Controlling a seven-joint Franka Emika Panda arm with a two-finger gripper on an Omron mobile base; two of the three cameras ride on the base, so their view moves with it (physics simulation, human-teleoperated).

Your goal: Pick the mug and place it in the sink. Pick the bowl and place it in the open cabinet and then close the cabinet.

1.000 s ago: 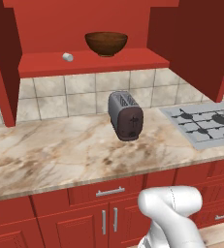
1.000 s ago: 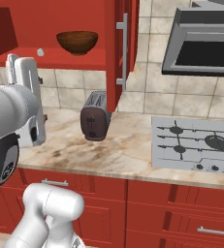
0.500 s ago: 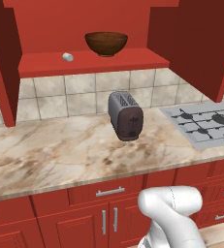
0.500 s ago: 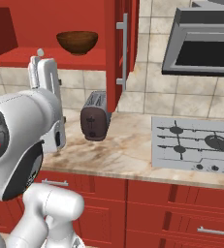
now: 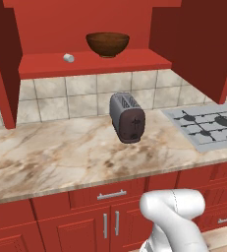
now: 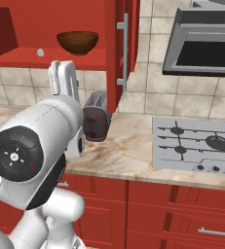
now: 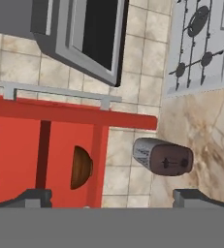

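The dark brown wooden bowl [image 5: 107,44] [image 6: 77,42] stands upright on the red inner shelf of the open wall cabinet [image 5: 95,65] [image 6: 16,59]. In the rolled hand view the bowl [image 7: 81,167] lies on its side, in full view on the red cabinet shelf. My gripper [image 7: 116,201] is open with nothing between its fingertips [image 7: 34,197], well short of the bowl and toaster. The white arm [image 6: 36,151] rises large in the right base view. The mug and the sink are out of view.
A dark toaster [image 5: 127,118] [image 6: 95,122] [image 7: 163,157] stands on the marble counter [image 5: 51,157] below the shelf. A small pale cylinder [image 5: 69,58] lies left of the bowl. The open cabinet door [image 5: 198,44] with its silver handle [image 6: 125,51] juts out at right. A cooktop [image 5: 208,125] [image 6: 196,146] sits further right.
In the right base view the arm has swung right and closer to the camera, now covering the counter left of the toaster. Bowl, toaster and cabinet doors have not moved.
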